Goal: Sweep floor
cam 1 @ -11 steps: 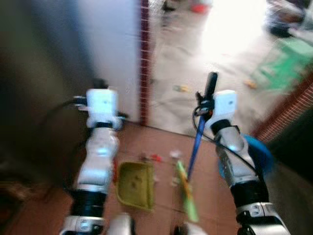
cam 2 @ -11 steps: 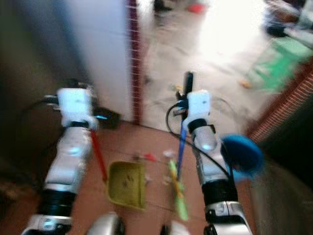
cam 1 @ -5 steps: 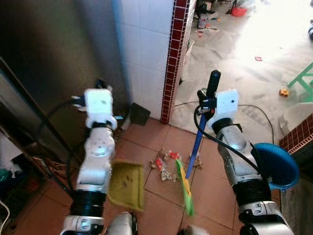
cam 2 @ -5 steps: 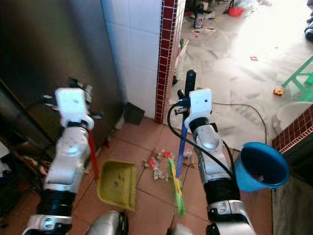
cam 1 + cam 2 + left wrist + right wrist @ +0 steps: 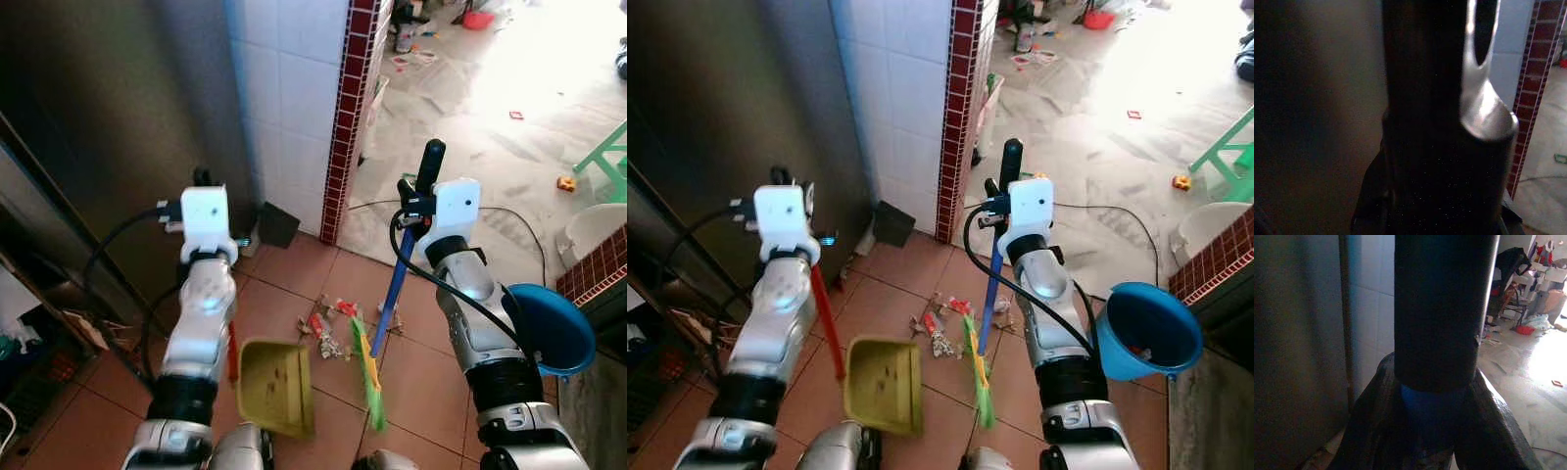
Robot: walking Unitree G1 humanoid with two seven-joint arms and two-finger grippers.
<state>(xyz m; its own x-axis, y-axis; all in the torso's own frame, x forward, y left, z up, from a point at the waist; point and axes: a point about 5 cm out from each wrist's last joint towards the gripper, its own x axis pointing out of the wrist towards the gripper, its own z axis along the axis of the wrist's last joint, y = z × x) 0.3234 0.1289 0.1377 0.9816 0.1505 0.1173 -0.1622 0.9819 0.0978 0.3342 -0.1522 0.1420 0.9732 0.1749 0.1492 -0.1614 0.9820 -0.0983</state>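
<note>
The right gripper is clamping the broom, its green bristles resting on terracotta tile beside the litter. The left gripper is gripping the dustpan, lying at 9 o'clock of the bristles. A white-tiled wall is rising at 12 o'clock.

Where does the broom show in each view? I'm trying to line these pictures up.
Left eye view: broom, blue shaft centre-right, green bristles low.
Right eye view: broom near centre.
Left wrist view: not in it.
Right wrist view: black grip and blue shaft centre, close up.
Shared landmark: red tile strip.
</note>
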